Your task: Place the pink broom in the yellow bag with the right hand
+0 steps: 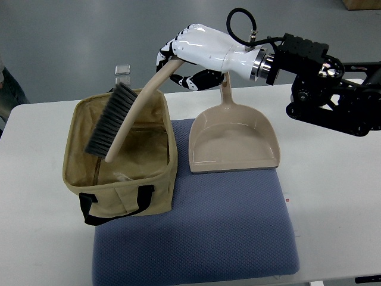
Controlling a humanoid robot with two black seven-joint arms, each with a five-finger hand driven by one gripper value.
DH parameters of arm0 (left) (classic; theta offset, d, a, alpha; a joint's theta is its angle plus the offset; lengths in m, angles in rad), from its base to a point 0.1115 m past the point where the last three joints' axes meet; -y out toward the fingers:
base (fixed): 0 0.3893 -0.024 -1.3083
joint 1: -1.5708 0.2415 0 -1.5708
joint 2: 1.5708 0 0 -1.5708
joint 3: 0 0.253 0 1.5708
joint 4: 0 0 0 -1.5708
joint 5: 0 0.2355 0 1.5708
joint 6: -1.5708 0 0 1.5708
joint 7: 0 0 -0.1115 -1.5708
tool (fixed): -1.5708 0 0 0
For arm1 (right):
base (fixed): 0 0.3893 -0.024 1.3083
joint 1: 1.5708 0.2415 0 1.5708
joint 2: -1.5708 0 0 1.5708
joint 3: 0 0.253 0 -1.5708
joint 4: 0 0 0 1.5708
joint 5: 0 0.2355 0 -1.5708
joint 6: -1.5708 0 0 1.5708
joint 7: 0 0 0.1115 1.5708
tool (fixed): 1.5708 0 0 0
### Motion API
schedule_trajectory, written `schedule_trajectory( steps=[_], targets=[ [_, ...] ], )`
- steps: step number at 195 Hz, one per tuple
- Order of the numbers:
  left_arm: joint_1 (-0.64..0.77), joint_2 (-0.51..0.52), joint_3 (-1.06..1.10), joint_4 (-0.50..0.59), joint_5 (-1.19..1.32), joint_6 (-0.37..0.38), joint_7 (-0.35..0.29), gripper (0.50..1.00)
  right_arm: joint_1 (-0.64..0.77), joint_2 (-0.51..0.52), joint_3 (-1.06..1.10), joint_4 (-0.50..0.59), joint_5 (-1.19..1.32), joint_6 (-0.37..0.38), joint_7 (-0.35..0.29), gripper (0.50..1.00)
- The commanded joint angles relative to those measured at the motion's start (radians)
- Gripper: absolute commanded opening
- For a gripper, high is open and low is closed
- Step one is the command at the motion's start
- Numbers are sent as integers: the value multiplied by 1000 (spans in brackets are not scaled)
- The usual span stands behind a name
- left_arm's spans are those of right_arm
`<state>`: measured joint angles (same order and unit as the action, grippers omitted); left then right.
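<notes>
My right hand point(181, 59) reaches in from the right edge and is shut on the handle end of the pinkish-beige broom point(134, 113). The broom slants down to the left, its grey bristle head point(110, 119) hanging over the open mouth of the yellow fabric bag point(77, 179). The lower tip of the broom hangs above the bag opening. The bag stands on the left part of a blue mat, with black handles at its front. The left arm is out of view.
A beige dustpan point(233, 143) lies on the blue mat point(196, 238) just right of the bag, its handle pointing toward my hand. The white table point(333, 196) carries the mat. A small clear object point(122, 71) sits behind the bag.
</notes>
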<state>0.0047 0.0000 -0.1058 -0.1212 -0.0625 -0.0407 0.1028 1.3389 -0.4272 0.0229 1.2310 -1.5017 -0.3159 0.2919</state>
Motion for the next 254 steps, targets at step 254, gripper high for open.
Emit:
schedule_trajectory(
  steps=[254],
  targets=[
    [0, 0, 0, 0, 0, -1, 0, 1000, -509, -67, 661, -318, 1238, 425, -23, 852]
  ],
)
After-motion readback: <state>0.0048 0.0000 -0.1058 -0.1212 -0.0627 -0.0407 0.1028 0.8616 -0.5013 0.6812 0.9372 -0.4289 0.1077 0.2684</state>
